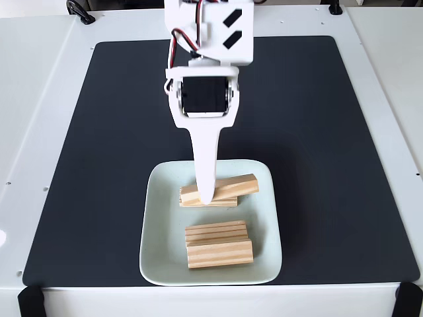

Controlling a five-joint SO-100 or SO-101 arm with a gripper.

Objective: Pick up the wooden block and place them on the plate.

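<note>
The pale mint-white plate (155, 264) sits at the front middle of the black mat, with several wooden blocks on it. Two blocks (218, 254) lie side by side in its front half. Toward the back, a tilted block (234, 185) rests across another block (225, 202) that is mostly covered. My white gripper (206, 197) slants down over the left part of the tilted block. One long finger (205, 165) shows in front of that block and the other finger is hidden. Whether the jaws grip the block cannot be made out.
The black mat (310, 132) covers most of the white table (39, 79). Black clamps sit at the table's front corners (30, 300) and at its back edge (79, 12). The arm's white body with red and black wires (205, 39) stands over the mat's back middle.
</note>
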